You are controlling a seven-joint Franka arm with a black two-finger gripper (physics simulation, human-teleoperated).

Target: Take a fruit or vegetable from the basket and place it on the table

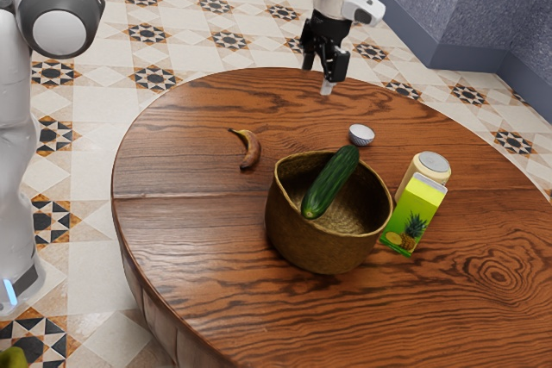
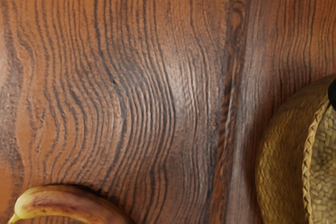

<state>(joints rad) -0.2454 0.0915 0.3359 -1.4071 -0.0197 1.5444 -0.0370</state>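
My black two-finger gripper (image 1: 318, 77), fingers apart, hangs far side (ext. view), w/ the long green cucumber (image 1: 331, 182) nearer & lower, in the round woven basket (image 1: 323, 250).

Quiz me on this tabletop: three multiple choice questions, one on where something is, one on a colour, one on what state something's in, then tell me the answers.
1. Where is the cucumber?
A) on the floor
B) at the basket's opening
C) against the wall

2. What colour is the carton?
A) green and yellow
B) red and white
C) blue

3. How is the banana?
A) peeled
B) sliced
C) in its skin

1 B: it slants across the woven rim.
2 A: green sides, yellow areas.
3 C: browned peel covers it.
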